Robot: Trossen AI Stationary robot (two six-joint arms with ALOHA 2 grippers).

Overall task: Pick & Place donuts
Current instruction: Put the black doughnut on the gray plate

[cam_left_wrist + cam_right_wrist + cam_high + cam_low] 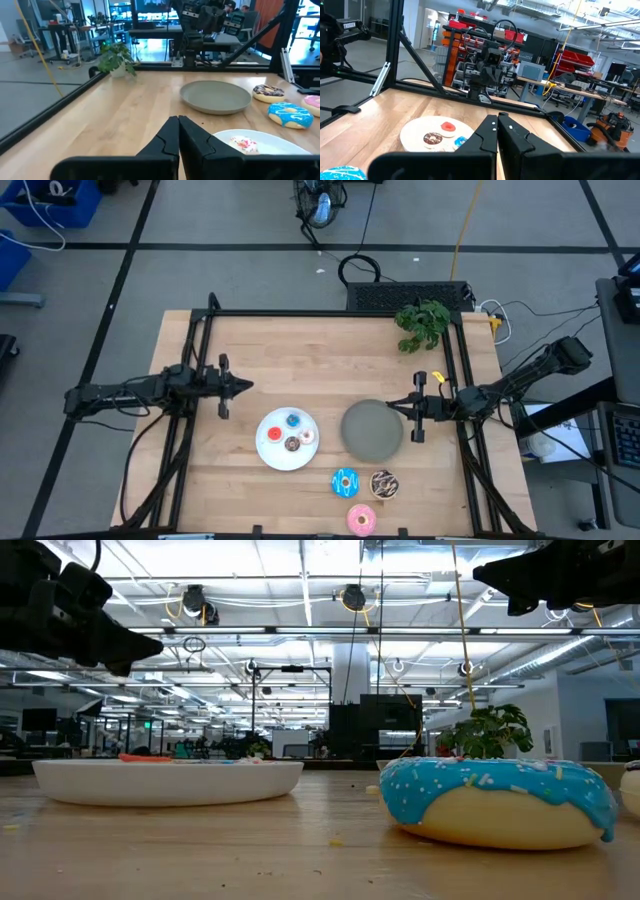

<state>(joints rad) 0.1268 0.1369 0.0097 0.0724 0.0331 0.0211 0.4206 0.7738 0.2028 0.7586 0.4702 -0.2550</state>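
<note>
On the wooden counter point(260, 360), a round white plate point(270, 448) carries the tiny donuts — a blue one point(292, 420), a red one point(275, 433), a brown one point(292, 444) and a whitish-pink one point(307, 436). Just beside it lies a round grey plate point(372, 429), bare. Near the front edge sit the three larger donuts: blue-iced donut point(345, 482), chocolate sprinkled donut point(383, 484) and pink-iced donut point(361, 520). The left gripper point(246, 387) hangs above the counter beyond the white plate, its fingers pressed together on nothing. The right gripper point(392, 406) hovers at the grey plate's edge — fingers likewise together and empty. A small potted plant point(422, 324) stands at the far corner.
</note>
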